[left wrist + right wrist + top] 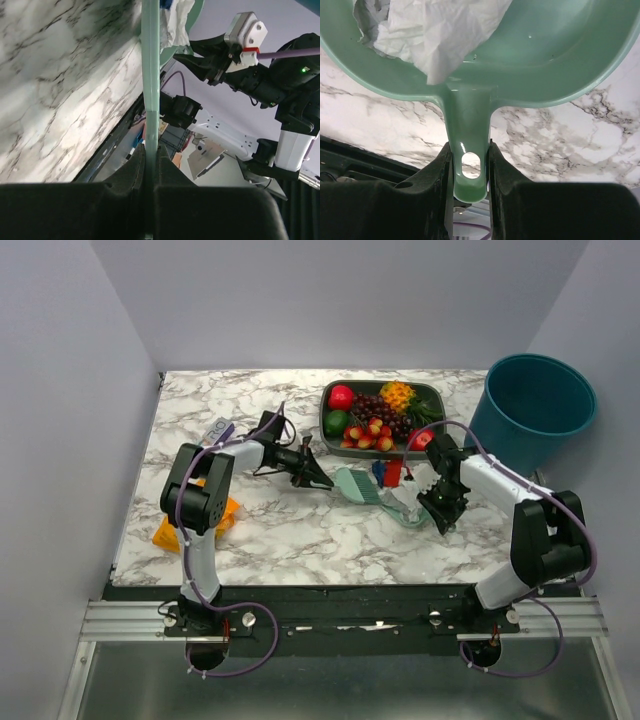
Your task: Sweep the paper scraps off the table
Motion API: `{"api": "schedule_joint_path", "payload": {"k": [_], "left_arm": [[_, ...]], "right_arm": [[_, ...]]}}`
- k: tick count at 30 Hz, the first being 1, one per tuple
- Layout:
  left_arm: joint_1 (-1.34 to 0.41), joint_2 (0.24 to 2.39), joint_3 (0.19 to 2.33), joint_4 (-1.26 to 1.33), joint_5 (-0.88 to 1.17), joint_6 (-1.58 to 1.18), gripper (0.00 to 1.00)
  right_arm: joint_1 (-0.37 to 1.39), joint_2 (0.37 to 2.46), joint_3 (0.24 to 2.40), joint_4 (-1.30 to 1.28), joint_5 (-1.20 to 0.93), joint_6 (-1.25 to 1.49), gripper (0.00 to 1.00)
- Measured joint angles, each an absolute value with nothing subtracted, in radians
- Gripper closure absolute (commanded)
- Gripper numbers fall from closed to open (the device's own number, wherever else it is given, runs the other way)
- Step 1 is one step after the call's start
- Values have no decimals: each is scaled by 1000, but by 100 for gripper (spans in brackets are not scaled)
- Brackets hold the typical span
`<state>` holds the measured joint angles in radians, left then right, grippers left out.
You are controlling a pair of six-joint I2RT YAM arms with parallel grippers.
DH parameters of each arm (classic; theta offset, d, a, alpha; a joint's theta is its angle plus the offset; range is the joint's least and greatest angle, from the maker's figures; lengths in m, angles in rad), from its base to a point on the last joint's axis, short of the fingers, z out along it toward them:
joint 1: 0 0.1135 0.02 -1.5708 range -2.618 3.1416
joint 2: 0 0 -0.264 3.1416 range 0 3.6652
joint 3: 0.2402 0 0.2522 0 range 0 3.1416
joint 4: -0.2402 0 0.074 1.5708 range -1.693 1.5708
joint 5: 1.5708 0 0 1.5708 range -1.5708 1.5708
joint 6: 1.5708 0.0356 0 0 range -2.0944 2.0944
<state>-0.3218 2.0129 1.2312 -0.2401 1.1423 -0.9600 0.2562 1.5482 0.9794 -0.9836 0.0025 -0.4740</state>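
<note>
My left gripper (308,472) is shut on the handle of a pale green brush (352,486), whose head lies on the marble table (300,530) at the middle. In the left wrist view the gripper (151,151) clamps the brush handle (151,75). My right gripper (434,502) is shut on the handle of a green dustpan (404,508) just right of the brush. In the right wrist view the gripper (468,150) grips the dustpan (550,55), which holds a white paper scrap (435,30). Red (394,473) and blue (378,471) scraps lie at the pan's far side.
A dark tray of toy fruit (432,396) stands behind the dustpan. A teal bin (530,412) stands at the far right, off the table's corner. An orange snack bag (170,533) lies at the left edge, and a small packet (216,430) lies at the back left.
</note>
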Motion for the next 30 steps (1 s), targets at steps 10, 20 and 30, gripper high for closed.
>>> {"api": "schedule_joint_path", "payload": {"k": [10,20,30], "left_arm": [[-212,1851,1245,-538,1110,-661,100],[-286,1750,1498,-901,829,30,100],[-459,1677,1420,-758,701,345,100]], "right_arm": [[256,1634,1025,-976,2,-410,99],[256,1629,1017,-959,2,-393,99],[256,1631,1013,-955,2,-394,99]]}}
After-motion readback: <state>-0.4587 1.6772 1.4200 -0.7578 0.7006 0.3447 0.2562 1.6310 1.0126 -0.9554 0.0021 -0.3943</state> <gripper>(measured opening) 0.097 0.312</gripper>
